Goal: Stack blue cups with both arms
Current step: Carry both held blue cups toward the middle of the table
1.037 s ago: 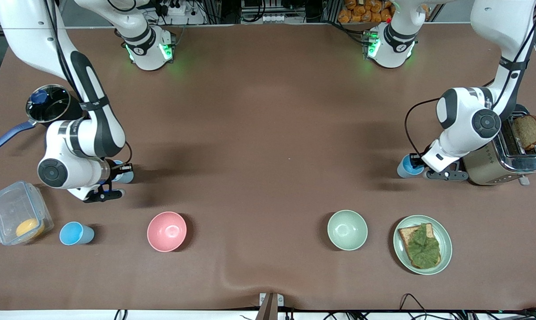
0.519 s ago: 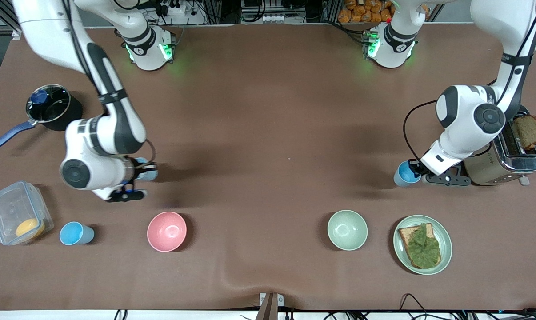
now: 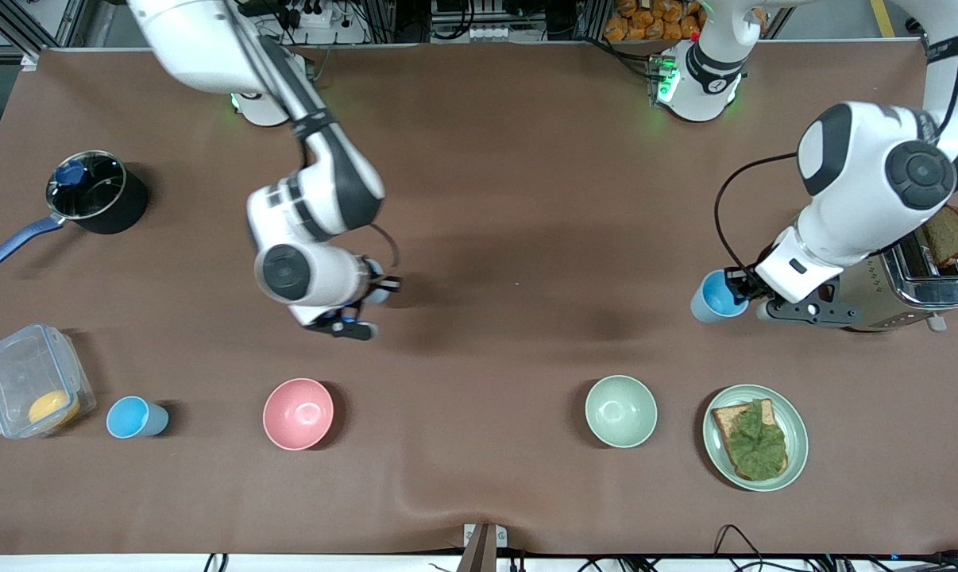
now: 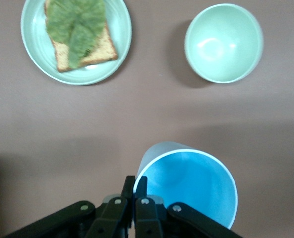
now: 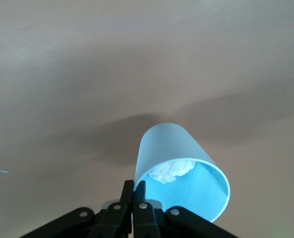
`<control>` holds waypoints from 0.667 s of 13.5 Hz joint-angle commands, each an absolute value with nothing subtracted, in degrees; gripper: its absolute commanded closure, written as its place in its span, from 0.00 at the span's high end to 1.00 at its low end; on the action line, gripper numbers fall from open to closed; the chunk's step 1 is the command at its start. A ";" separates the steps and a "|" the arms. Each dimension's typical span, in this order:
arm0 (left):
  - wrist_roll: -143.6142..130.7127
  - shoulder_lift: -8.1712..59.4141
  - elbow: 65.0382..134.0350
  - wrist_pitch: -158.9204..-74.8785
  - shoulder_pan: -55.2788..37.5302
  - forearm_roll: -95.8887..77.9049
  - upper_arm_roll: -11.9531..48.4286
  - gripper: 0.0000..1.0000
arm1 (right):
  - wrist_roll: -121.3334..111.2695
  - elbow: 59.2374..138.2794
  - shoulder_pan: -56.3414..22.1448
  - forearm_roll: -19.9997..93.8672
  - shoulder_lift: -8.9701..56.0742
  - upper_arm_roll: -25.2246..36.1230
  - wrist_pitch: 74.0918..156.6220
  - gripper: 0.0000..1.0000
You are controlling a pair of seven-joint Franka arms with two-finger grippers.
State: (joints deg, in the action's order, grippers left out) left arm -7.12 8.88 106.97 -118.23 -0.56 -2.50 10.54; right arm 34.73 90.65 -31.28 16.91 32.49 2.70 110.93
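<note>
My right gripper point(image 3: 377, 287) is shut on the rim of a blue cup point(image 3: 374, 292) and holds it tilted above the bare table. In the right wrist view this cup point(image 5: 181, 166) has something white and crumpled inside, and my gripper point(image 5: 134, 191) pinches its wall. My left gripper point(image 3: 739, 286) is shut on the rim of a second blue cup point(image 3: 713, 295), sky-blue inside, held over the table beside the toaster. The left wrist view shows that cup point(image 4: 189, 186) and my gripper point(image 4: 135, 184). A third blue cup point(image 3: 134, 418) stands near the front camera at the right arm's end.
A pink bowl point(image 3: 298, 413), a pale green bowl point(image 3: 620, 411) and a plate with toast and lettuce point(image 3: 797, 437) lie in a row near the front camera. A toaster point(image 3: 908, 282) is at the left arm's end. A pot point(image 3: 117, 210) and a plastic box point(image 3: 18, 373) are at the right arm's end.
My right arm has carried its cup from near the plastic box toward the table's middle. My left arm has lifted its cup well up and shifted it toward the middle.
</note>
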 commanded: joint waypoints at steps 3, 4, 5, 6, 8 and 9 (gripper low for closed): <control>-20.37 10.20 98.62 -108.46 -0.88 -4.31 16.33 0.00 | 43.49 86.31 -36.64 20.04 38.23 3.43 118.02 0.00; -22.04 10.20 98.53 -108.46 -0.79 -4.31 17.39 0.00 | 44.90 86.31 -37.35 20.47 38.41 3.43 119.34 0.00; -24.50 10.20 98.35 -108.46 -0.88 -4.31 18.45 0.00 | 45.26 86.31 -38.48 20.57 38.84 3.43 120.23 0.00; -27.04 10.20 98.18 -108.46 -0.97 -4.31 19.59 0.00 | 45.26 86.31 -39.02 20.48 39.11 3.43 120.41 0.00; -31.27 11.07 97.21 -108.46 -1.14 -4.22 21.79 0.00 | 45.44 86.31 -39.11 20.57 39.46 3.43 120.41 0.00; -32.33 11.51 96.69 -108.46 -1.23 -4.22 22.58 0.00 | 45.44 86.31 -39.20 20.57 39.46 3.43 120.32 0.35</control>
State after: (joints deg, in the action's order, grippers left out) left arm -29.65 9.81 99.44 -109.86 -1.28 -3.20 21.13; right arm 44.70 87.99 -38.75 19.22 38.50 2.72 120.72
